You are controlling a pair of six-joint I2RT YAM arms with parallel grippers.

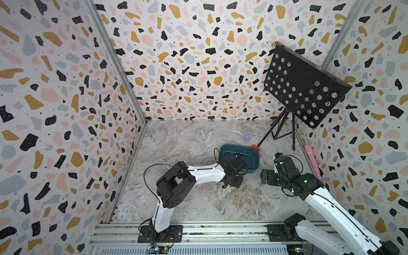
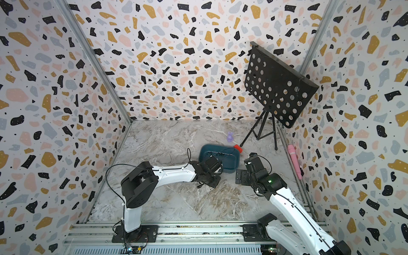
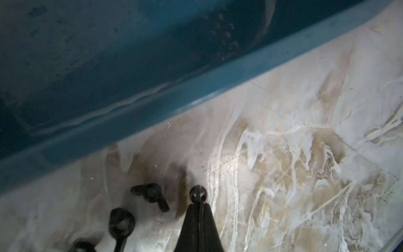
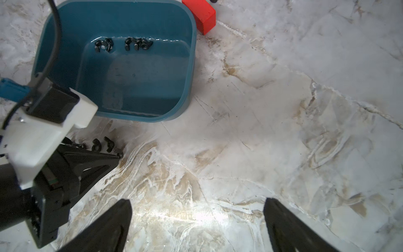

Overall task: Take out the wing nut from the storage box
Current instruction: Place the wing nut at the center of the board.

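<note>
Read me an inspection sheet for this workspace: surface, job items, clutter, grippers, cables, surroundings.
Surface: marble-pattern table, brown-veined.
Job's things: storage box upright on the table; boxed wing nuts lie along one inner wall; loose wing nuts lie on the table outside it.
Clutter: red block at the box's corner; purple figure; pink stick by the wall.
Grippers: left gripper shut beside the loose nuts, a held nut cannot be told; right gripper open over bare table.
Cables: black cable crosses the box's rim.
Surroundings: speckled walls; perforated black stand on a tripod.
</note>
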